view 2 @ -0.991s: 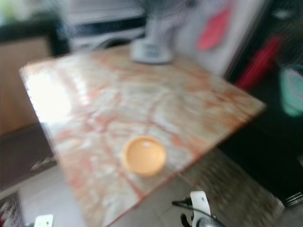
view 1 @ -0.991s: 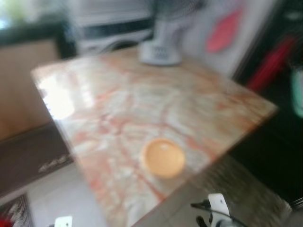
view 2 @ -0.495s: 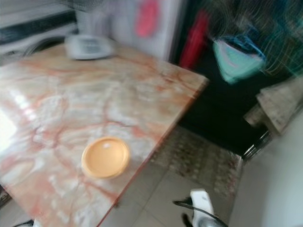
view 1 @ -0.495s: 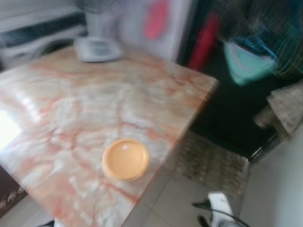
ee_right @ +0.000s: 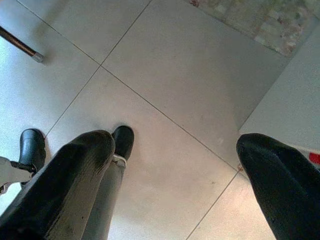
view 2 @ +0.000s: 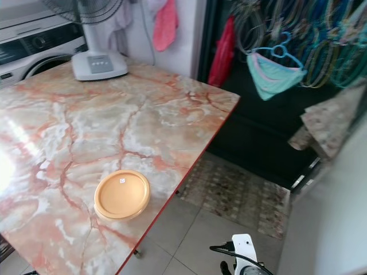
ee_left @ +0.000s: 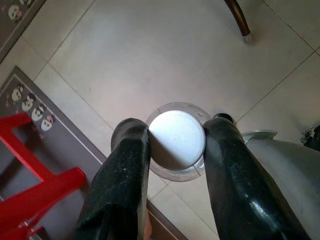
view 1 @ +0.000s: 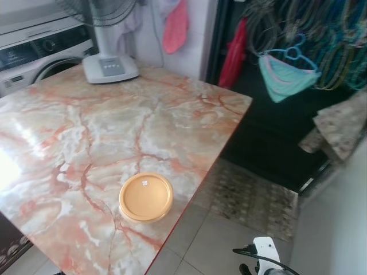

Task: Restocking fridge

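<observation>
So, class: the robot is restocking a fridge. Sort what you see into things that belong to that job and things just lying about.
Belongs to the job:
- white-lidded jar, held in the left hand
- orange lidded tub on the marble table (probably)
- right hand, open over the floor

Just lying about:
- fan
- washing machine
- hanging clothes
- floor mat
</observation>
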Controlling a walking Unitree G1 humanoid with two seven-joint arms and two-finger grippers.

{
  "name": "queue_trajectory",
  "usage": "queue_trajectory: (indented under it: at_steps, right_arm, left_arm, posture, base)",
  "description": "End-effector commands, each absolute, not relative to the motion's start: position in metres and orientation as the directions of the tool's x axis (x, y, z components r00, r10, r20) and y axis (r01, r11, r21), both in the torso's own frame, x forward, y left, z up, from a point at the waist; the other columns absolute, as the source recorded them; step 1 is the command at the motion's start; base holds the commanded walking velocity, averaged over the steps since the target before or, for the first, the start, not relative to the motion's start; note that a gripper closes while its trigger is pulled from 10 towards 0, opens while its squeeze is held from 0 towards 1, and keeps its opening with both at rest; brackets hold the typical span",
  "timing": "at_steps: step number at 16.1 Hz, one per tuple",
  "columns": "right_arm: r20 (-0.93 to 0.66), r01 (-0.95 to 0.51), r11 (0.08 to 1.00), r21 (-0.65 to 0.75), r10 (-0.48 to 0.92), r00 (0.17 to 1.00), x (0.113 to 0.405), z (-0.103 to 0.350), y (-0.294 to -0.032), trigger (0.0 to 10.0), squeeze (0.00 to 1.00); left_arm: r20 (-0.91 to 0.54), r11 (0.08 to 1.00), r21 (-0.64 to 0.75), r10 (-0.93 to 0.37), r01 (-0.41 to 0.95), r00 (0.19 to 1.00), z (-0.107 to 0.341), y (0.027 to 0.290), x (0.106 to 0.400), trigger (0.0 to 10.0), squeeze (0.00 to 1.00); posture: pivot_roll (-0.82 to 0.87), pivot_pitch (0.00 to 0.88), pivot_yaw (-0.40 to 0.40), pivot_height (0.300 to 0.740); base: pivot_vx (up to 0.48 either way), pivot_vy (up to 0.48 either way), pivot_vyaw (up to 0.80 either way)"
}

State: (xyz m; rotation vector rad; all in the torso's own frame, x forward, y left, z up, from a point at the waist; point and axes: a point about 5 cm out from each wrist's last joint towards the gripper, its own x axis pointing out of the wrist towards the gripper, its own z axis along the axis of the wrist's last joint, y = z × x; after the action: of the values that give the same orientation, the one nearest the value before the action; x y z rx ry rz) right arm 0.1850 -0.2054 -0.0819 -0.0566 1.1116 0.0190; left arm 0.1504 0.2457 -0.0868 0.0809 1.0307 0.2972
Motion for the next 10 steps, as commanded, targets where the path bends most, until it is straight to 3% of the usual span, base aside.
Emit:
queue_trajectory:
  at_steps: [1,10]
  right_arm:
    - [-0.892,-0.037,0.998,-0.044,-0.023,0.452,0.1863,-0.0805,-0.2094,10.0,0.00]
    - [-0.887,-0.027,0.999,-0.041,-0.024,0.462,0.1873,-0.0800,-0.2094,10.0,0.00]
  left_arm:
    - [-0.838,0.959,0.199,0.274,-0.202,0.473,-0.0877,0.2440,0.1497,10.0,0.00]
    - [-0.841,0.958,0.196,0.274,-0.209,0.467,-0.0878,0.2439,0.1498,10.0,0.00]
  posture:
    - [0.12,0.000,-0.052,0.740]
    - [0.12,0.000,-0.053,0.740]
  base:
    - [0.000,0.000,0.00]
    - [0.000,-0.215,0.00]
